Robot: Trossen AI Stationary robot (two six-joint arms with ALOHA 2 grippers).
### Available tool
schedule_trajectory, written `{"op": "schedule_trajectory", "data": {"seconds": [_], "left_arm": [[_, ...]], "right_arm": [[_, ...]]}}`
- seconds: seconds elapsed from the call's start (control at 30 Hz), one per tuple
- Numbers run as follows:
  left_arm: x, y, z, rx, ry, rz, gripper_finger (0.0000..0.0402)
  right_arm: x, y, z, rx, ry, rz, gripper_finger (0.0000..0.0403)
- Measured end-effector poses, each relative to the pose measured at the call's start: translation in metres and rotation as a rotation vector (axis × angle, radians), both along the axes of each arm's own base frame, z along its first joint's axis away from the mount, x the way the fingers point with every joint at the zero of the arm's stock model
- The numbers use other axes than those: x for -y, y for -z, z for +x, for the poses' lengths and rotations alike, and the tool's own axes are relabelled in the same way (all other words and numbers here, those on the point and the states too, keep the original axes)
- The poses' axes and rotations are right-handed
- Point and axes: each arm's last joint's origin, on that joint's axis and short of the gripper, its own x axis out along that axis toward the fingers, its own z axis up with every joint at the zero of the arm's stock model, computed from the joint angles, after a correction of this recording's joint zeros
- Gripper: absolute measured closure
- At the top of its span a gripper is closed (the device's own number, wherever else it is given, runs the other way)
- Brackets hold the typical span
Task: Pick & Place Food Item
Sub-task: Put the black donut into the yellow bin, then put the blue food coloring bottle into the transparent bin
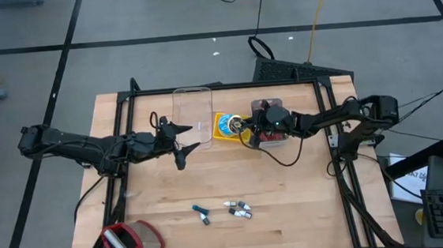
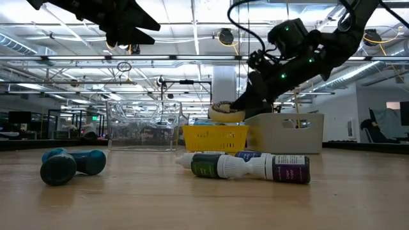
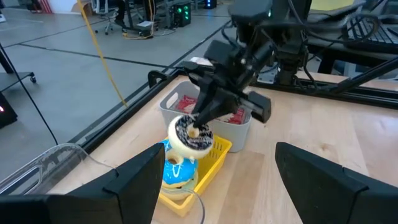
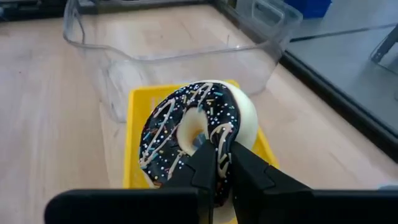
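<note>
While pinching the donut (image 4: 199, 134) by one side of its ring, with one finger through the hole, right gripper (image 4: 219, 163) nearly shut but starting to open, still holding it tilted just above the yellow basket (image 4: 135, 124), left of the grey bin (image 3: 239, 127) and right of the clear tub (image 4: 180, 37). Judging it light and soft, with a frosted top likely to smear or dent, so gripping gently across the ring rather than pressing on the icing. Left gripper (image 1: 182, 147) waiting to the left, near the tub, jaws standing wide and carrying nothing.
</note>
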Motion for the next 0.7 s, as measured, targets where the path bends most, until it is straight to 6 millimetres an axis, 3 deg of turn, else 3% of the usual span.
{"op": "schedule_trajectory", "data": {"seconds": [0.23,0.7], "left_arm": [[0.0,0.0,0.0,0.0,0.0,0.0,0.0094],[0.0,-0.0001,0.0,0.001,0.0,0.0,0.0094]], "right_arm": [[0.0,-0.0027,0.0,0.003,-0.013,-0.035,0.0358],[0.0008,-0.0016,-0.0005,-0.015,0.014,-0.053,0.02]]}}
